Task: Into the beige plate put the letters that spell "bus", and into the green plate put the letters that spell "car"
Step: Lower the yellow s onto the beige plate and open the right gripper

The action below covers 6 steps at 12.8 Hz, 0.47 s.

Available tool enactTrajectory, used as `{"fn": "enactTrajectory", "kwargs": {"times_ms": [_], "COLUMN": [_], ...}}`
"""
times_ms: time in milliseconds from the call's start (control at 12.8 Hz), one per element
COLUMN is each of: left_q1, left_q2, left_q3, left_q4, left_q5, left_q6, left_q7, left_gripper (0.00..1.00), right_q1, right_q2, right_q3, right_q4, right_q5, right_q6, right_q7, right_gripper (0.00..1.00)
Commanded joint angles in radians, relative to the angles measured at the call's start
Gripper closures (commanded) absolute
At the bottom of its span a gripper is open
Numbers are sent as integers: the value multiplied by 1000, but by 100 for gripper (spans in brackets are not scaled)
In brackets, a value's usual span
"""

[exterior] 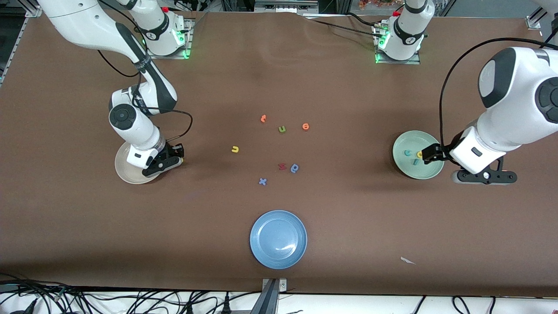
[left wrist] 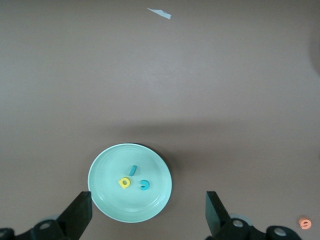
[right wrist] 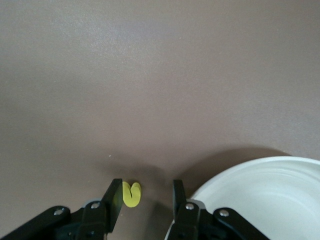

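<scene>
Standing part-open, the right gripper (right wrist: 145,200) had a small yellow letter (right wrist: 131,194) against one finger, its shape unreadable. It sat just beside the beige plate (right wrist: 260,195), which the arm partly hid at the left in the front view. The left gripper (left wrist: 147,220) gaped wide over the green plate (left wrist: 102,195), where the teal c (left wrist: 144,185), yellow a (left wrist: 124,182) and teal r (left wrist: 133,170) lay. The yellow u (exterior: 235,149) lay mid-frame on the table (exterior: 348,218).
</scene>
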State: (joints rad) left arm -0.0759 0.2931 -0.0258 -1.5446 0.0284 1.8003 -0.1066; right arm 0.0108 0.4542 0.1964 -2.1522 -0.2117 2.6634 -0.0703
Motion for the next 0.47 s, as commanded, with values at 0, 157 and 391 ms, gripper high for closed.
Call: {"fn": "enactTrajectory", "kwargs": {"times_ms": [0,157,391], "left_q1": [62,64,65], "left_q2": [-14,-12,-12], "left_q3": [-3,-5,-3], "left_q4": [3,15,59], "left_q5": [-31,-33,-31], "left_q6": [-10,-12,-12], "left_q7": [114,145,156], "left_gripper": [0,0,0], "right_q1": [-5,0,15], "right_q2": [12,18,20], "right_q3": [11,11,12], "right_q4": [-1,-3,-9], "right_q5": [-3,-3,-3], "right_q6": [12,12,12], "right_q7": [29,38,73], "right_gripper": [51,51,51]}}
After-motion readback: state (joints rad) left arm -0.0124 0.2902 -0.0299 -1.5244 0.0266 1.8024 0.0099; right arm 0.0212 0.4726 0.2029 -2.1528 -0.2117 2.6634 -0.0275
